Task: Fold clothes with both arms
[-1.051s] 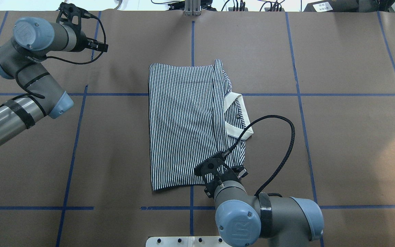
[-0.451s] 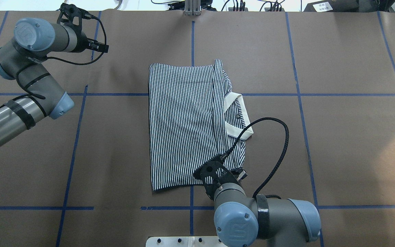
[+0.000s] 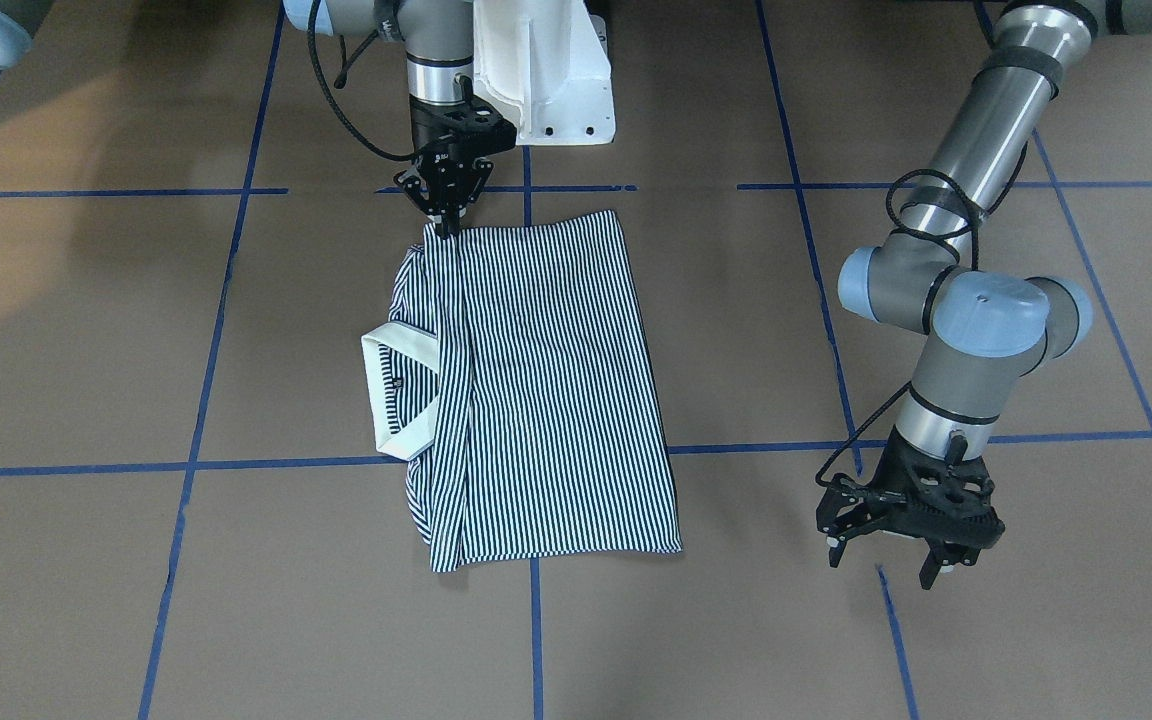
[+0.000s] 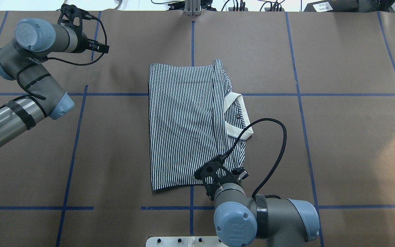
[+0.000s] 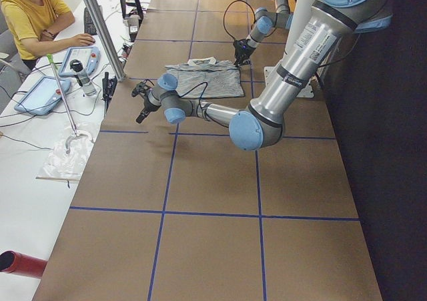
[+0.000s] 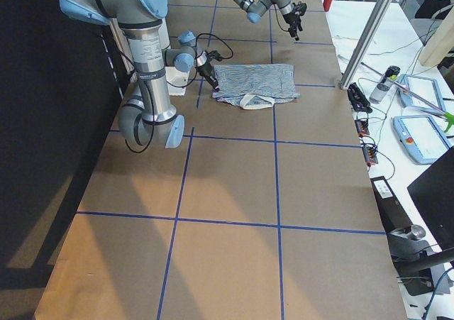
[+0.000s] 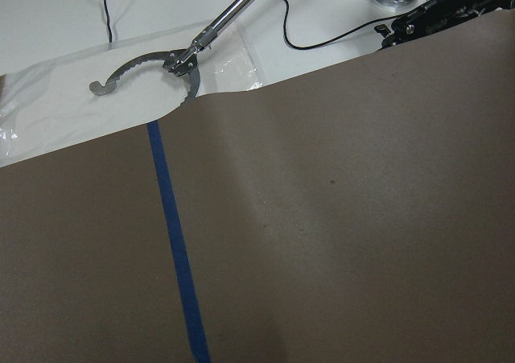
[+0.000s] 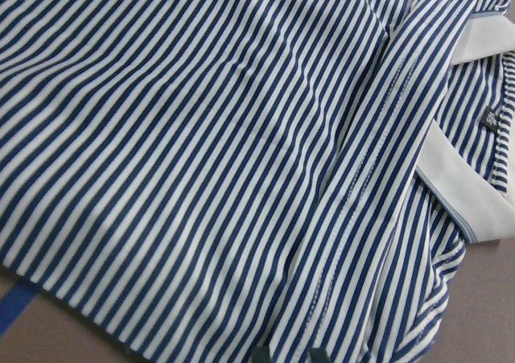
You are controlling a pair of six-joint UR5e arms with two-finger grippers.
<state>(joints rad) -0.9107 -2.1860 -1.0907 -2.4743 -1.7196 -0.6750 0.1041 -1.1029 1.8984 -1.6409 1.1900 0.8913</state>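
The navy-and-white striped polo shirt lies folded flat at the table's middle. Its white collar sticks out on the robot's right side. My right gripper points down at the shirt's corner nearest the robot base. Its fingers are drawn together on the striped edge. The right wrist view shows the striped cloth filling the frame, with fabric between the two tips at the bottom. My left gripper hangs far off to the shirt's left above bare brown paper, open, with nothing in it.
The white pedestal base stands just behind the right gripper. Blue tape lines cross the brown paper. Beyond the far edge a person sits at a white side table with tablets, a bottle and a metal grabber tool.
The right wrist has hardly moved and its cable loop has shifted only slightly. The shirt's outline looks the same. The left arm has barely moved.
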